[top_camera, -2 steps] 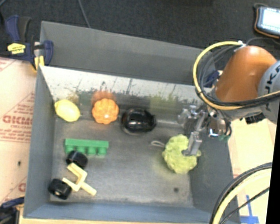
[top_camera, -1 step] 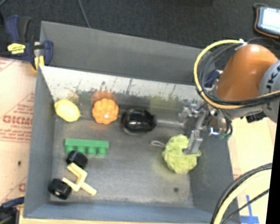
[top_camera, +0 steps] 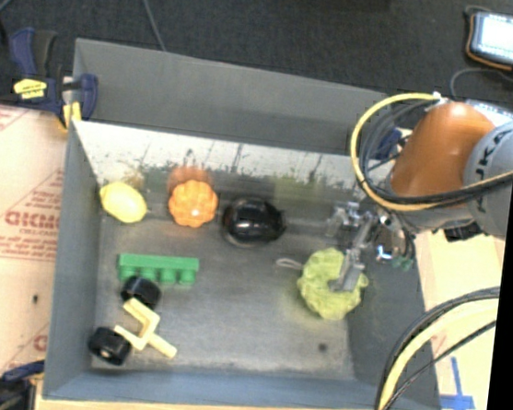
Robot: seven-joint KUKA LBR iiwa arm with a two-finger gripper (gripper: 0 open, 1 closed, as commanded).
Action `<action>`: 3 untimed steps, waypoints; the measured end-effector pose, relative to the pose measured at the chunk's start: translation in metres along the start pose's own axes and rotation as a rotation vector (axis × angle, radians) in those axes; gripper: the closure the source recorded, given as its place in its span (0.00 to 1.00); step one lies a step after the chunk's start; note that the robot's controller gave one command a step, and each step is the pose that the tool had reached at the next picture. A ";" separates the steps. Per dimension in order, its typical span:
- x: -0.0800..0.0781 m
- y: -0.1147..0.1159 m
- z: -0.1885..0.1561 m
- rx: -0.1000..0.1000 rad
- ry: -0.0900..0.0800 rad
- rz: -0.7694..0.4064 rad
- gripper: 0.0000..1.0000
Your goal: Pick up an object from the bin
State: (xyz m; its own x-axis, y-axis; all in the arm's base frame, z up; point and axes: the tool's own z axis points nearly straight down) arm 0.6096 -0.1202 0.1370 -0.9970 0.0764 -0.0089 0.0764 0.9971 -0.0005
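My pincer hangs low in the grey bin, near its right wall as the camera sees it, and its tip sits right at the upper edge of a crumpled yellow-green thing, soft-looking and lumpy like a lettuce leaf or a wad of cloth. From this angle I cannot tell whether my pincer is open or closed, nor whether it has any of that green lump in its grip. The lump lies on the bin floor directly under and just in front of my pincer, apart from everything else. Farther out from my pincer, toward the view's left and along the back wall, three things stand in a row: nearest a glossy black rounded thing, then a small orange pumpkin, then a yellow lemon. Well away from my pincer, toward the front left corner, lie a green block with bumps and a cream-coloured axle piece with two black wheels. Above my pincer sits my wrist's orange cover.
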 end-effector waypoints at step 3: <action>-0.011 -0.032 -0.069 0.003 -0.010 -0.167 1.00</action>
